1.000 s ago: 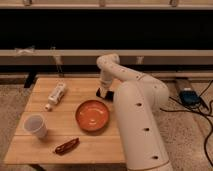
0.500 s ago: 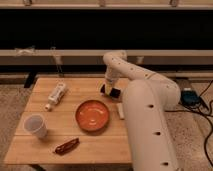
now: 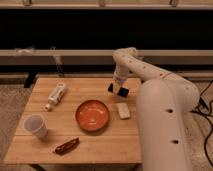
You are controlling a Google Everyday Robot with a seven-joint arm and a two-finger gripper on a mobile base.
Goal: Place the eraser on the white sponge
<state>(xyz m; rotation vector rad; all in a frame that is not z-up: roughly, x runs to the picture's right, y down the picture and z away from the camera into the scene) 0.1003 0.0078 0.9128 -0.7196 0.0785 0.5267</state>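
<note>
The white sponge (image 3: 123, 110) is a small cream pad lying flat on the wooden table (image 3: 105, 142), just right of the orange bowl (image 3: 92, 115). My gripper (image 3: 118, 90) hangs from the white arm above the table's back right part, a little behind and above the sponge. A dark blocky shape sits at its tip. I cannot tell whether that shape is the black eraser. No eraser lies apart on the table.
A white tube-like bottle (image 3: 56, 95) lies at the back left. A white cup (image 3: 36, 126) stands at the front left. A dark brown wrapped bar (image 3: 67, 145) lies near the front edge. My white arm (image 3: 162, 115) covers the table's right side.
My gripper has moved to the right along the back of the table, from behind the bowl to a spot behind the sponge. The sponge, hidden by the arm before, now shows.
</note>
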